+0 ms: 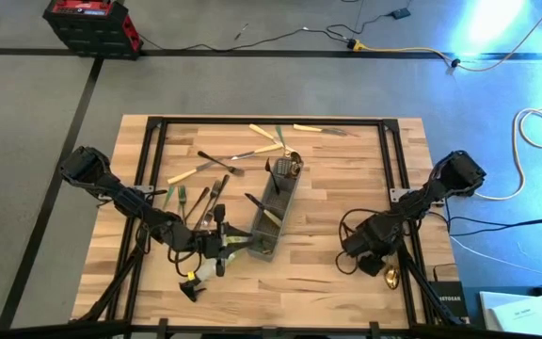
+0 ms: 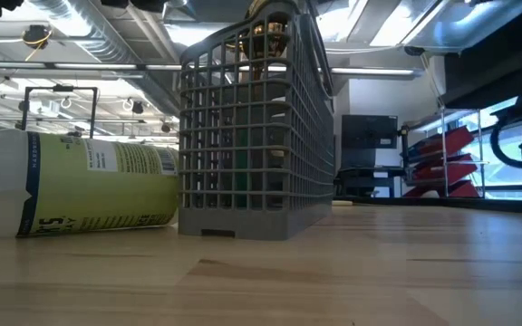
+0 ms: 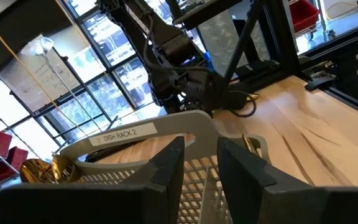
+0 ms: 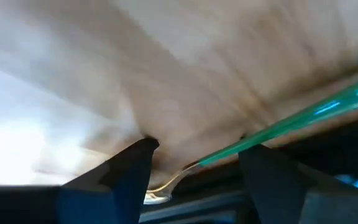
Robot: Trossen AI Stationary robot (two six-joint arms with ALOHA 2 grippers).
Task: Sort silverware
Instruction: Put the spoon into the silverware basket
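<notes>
The table (image 1: 327,188) of pale wood carries everything. At its centre stands the grey mesh caddy (image 1: 273,215), several pieces already upright in it, gold ends showing at its far end. A bottle with a yellow-green label (image 2: 80,186) lies on its side beside the caddy in the low view. The loose silverware (image 1: 216,168) lies scattered on the table beyond and to the left of the caddy: cream-handled pieces near the far edge, dark and green-handled ones nearer my left arm. My left hand (image 1: 222,242) hovers at the caddy's near end, its fingers (image 3: 166,168) narrowly parted above the rim; I cannot tell whether they grip anything. My right hand (image 1: 370,254) sits low near the table's right front edge, fingers (image 4: 126,171) spread apart over a green-handled piece (image 4: 278,127).
</notes>
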